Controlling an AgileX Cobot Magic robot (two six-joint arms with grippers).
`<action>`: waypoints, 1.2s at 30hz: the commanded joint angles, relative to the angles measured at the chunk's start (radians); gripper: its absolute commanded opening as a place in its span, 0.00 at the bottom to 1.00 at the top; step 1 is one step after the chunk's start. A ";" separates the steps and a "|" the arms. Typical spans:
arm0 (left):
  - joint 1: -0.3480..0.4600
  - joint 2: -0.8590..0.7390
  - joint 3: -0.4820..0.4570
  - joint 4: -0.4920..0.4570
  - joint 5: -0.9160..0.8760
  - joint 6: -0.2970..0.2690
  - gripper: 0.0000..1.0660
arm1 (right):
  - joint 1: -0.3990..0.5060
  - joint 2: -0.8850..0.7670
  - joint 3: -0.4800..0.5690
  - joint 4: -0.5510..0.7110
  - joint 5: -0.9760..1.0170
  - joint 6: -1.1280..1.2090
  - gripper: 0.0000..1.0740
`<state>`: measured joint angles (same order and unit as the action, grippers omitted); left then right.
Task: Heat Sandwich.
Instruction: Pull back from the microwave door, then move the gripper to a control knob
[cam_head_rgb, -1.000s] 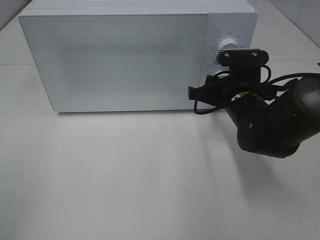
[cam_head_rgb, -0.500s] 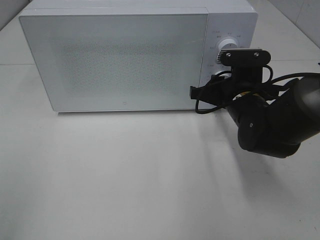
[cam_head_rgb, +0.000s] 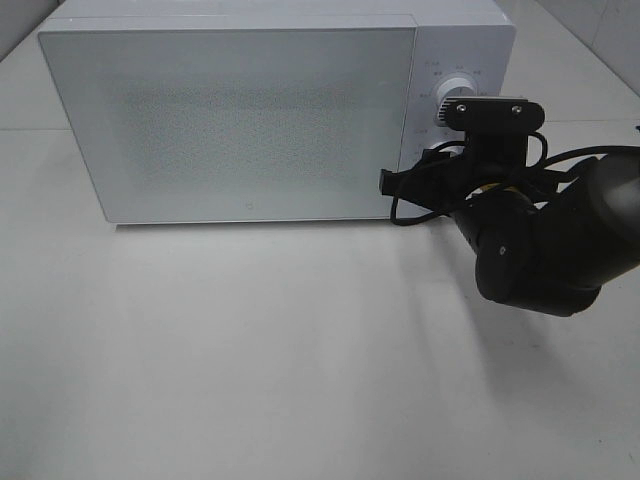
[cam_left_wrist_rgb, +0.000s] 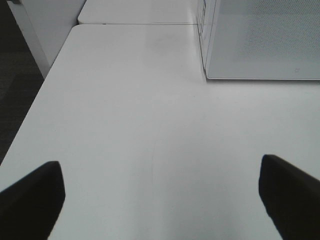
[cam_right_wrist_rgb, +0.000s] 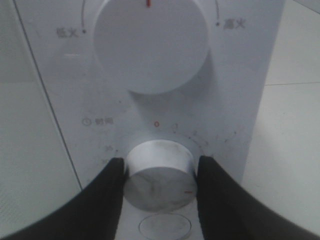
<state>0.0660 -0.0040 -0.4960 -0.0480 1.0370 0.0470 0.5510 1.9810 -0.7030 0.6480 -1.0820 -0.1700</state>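
The sandwich is out of view. The white microwave (cam_head_rgb: 250, 120) stands at the back of the table with its door shut. In the right wrist view my right gripper (cam_right_wrist_rgb: 160, 172) is shut on the lower timer knob (cam_right_wrist_rgb: 159, 182), one black finger on each side of it. The knob's red mark sits off the 0 on the dial. The upper power knob (cam_right_wrist_rgb: 151, 45) is untouched. In the high view the wrist camera mount hides those fingers. My left gripper (cam_left_wrist_rgb: 160, 200) is open over bare table, nothing between its fingers.
My right arm (cam_head_rgb: 540, 250) reaches in from the right edge to the microwave's control panel (cam_head_rgb: 460, 100). The white table (cam_head_rgb: 250, 350) stretches in front of the microwave. In the left wrist view the table's edge (cam_left_wrist_rgb: 37, 105) drops to dark floor.
My right gripper has closed on the timer knob, and the wrist has shifted slightly to the right. The left arm has not moved.
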 joint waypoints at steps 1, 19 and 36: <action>0.000 -0.026 0.003 -0.004 -0.008 0.000 0.95 | -0.003 -0.003 -0.009 -0.019 -0.042 0.105 0.17; 0.000 -0.026 0.003 -0.004 -0.008 0.000 0.95 | -0.003 -0.003 -0.009 0.015 -0.042 0.530 0.17; 0.000 -0.026 0.003 -0.004 -0.008 0.000 0.95 | -0.003 -0.003 -0.009 0.015 -0.042 0.896 0.18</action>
<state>0.0660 -0.0040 -0.4960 -0.0480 1.0370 0.0470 0.5510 1.9810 -0.7030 0.6650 -1.0870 0.6720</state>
